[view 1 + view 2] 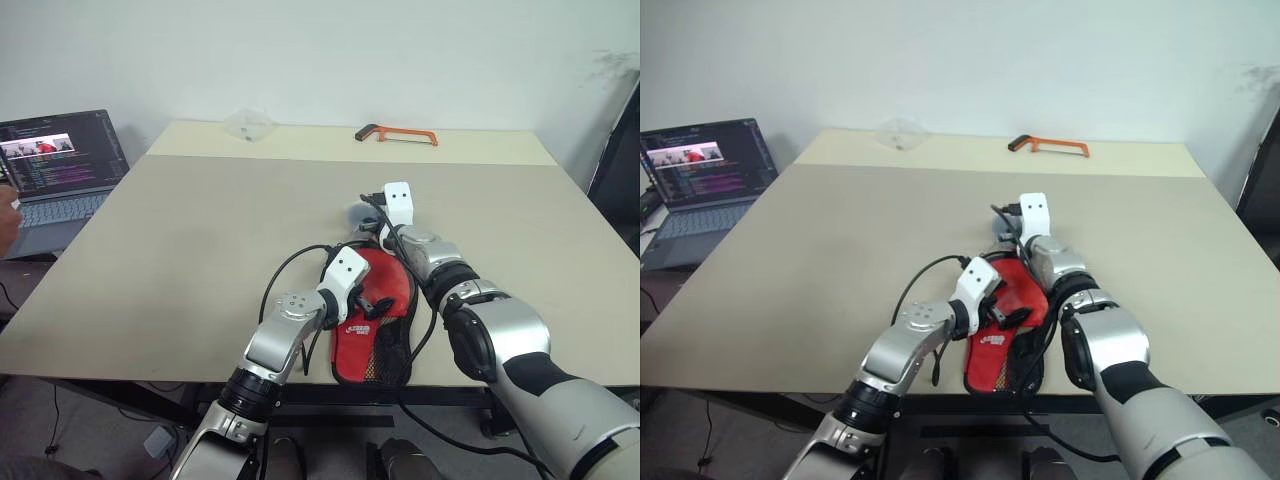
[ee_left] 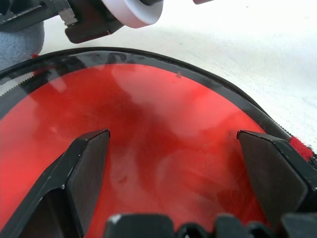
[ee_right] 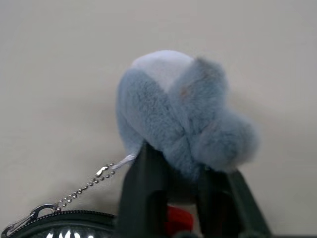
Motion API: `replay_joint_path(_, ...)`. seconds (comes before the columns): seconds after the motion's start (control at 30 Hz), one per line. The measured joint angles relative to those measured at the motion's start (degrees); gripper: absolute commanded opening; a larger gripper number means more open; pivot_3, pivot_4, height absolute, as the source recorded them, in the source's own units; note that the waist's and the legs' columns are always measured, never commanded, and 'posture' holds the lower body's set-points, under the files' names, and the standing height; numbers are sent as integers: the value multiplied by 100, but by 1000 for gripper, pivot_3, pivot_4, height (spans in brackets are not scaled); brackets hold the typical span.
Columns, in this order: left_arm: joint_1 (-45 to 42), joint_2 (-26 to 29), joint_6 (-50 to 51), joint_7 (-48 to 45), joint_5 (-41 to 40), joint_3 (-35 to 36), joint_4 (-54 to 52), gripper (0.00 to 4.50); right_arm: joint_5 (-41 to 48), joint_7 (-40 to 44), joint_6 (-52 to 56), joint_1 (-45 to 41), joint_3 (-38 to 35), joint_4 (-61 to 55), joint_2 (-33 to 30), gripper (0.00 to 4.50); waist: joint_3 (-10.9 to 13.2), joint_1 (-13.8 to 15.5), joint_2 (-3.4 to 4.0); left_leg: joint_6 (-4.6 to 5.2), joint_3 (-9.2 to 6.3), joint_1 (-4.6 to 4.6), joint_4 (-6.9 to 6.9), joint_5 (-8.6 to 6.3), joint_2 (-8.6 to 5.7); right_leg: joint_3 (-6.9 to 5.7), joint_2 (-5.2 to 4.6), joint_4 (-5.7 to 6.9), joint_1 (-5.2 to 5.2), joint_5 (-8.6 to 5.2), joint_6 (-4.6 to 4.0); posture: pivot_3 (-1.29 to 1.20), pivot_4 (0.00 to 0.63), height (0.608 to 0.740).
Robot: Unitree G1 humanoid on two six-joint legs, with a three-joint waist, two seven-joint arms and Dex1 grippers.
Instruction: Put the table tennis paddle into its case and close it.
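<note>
Closest in, at 6 o'clock by the near edge of the tabletop (image 1: 200, 240): the case (image 1: 400, 345), clear-and-mesh side up, with the table tennis paddle (image 2: 163, 109) already inside, red rubber showing through the plastic. Left tool (image 1: 372, 305) spread wide above the clear window over the blade; cannot tell whether pressing or just hovering. Right tool (image 3: 181, 166) narrow, fingers pinched close at the base of the blue-grey plush toy at the far end of the case, with a scrap of red between them. Cannot tell whether that scrap is the zip pull. Bead chain (image 3: 84, 188) running from the plush toy back to the zip.

Judged to be at the closing step: paddle stowed, zip left to run. To do it well:
- Plant the left tool flat on the window so the case cannot slide or twist.
- Confirm the pinch is on the pull, not on fluff alone.
- Draw steadily along the curved rim, following the trim rather than tugging straight.
- Keep the chain and nearby black cable out of the teeth.

Long axis of case and paddle roughly 6 to 12 o'clock, leaning slightly toward 1. Handle end hidden under the arms, so cannot tell which way it points.

Well apart: hacksaw (image 1: 400, 133) at 12 o'clock, laptop (image 1: 60, 170) at 9.
</note>
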Motion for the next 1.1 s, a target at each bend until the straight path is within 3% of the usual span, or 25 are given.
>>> replay_joint_path(0.67,114,-110,44,118,-26,-195,-165,4500,-674,-374,-286,-321,21,198,-218,24,0,10,1,0,1,-1,-2,0,-2,0,-2,-8,0,0,0,0,150,740)
replay_joint_path(1.1,109,-110,32,125,-60,-221,-157,4500,-1160,-420,-412,-265,234,293,-1040,22,1,15,1,0,3,-2,-7,0,-4,1,-4,-22,2,0,0,0,150,740)
